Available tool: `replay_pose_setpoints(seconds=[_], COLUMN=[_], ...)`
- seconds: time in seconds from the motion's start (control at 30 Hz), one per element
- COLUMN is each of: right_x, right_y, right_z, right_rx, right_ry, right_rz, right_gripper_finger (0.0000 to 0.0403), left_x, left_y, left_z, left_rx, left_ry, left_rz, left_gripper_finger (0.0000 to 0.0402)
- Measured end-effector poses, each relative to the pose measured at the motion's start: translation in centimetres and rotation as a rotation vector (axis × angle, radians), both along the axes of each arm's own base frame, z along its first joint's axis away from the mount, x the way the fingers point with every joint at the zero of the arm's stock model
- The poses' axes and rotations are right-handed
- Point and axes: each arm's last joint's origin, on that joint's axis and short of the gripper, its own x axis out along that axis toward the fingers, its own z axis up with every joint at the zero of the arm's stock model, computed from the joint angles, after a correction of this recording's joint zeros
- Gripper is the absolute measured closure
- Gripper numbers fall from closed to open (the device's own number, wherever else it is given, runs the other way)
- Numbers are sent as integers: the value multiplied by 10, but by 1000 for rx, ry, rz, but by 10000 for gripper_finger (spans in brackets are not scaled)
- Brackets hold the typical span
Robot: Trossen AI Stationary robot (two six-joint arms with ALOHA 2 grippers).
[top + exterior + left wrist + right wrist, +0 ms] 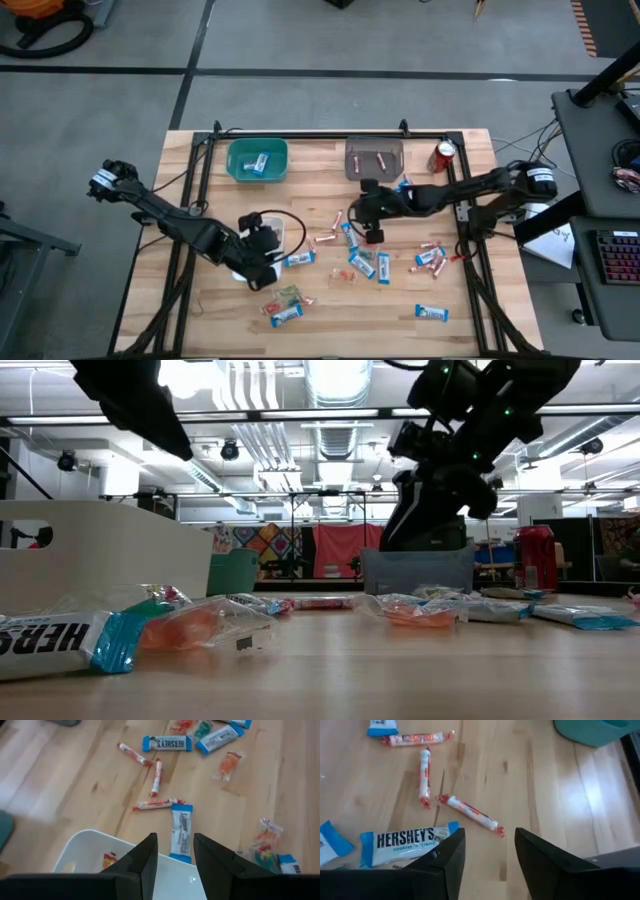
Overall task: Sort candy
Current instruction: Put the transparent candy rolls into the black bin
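1. Your left gripper stands with its fingers parted and nothing between them. It hangs over the rim of the white bin, which already holds one small orange piece.
2. Just beyond those fingers a blue-and-white bar lies on the table with its near end at the bin's edge. A pink stick lies beside its far end.
3. Your right gripper is likewise spread and empty, poised low over the middle of the table.
4. A second blue-and-white bar lies just beside its one finger, partly under it. A slim pink stick lies between the fingers' line and a little ahead.
5. Judgement: both arms are between picks. The left looks to have finished a drop; the right is lining up on a sweet.
6. Your next move calls for the right gripper to centre over one piece only, lower, and close without catching its neighbour.
7. Further out, the teal bin holds a blue bar and the grey bin holds pink sticks. Much candy remains scattered.
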Motion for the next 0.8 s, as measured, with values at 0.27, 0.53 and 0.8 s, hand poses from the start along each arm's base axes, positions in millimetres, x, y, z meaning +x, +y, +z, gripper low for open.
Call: replay_pose_setpoints(seconds=[0.27,0.53,0.8], right_x=[17,50,80], right_y=[-2,-3,-6], right_z=[-14,-26,-28], right_rx=[-4,-45,-75], right_ry=[21,198,345], right_rz=[15,83,144], right_gripper_finger=[243,243,246], left_x=[0,0,0], left_y=[1,0,0], left_z=[1,1,1], left_rx=[54,53,54], left_ry=[-10,-14,-14], left_rz=[-5,-4,-6], left_gripper_finger=[290,290,290])
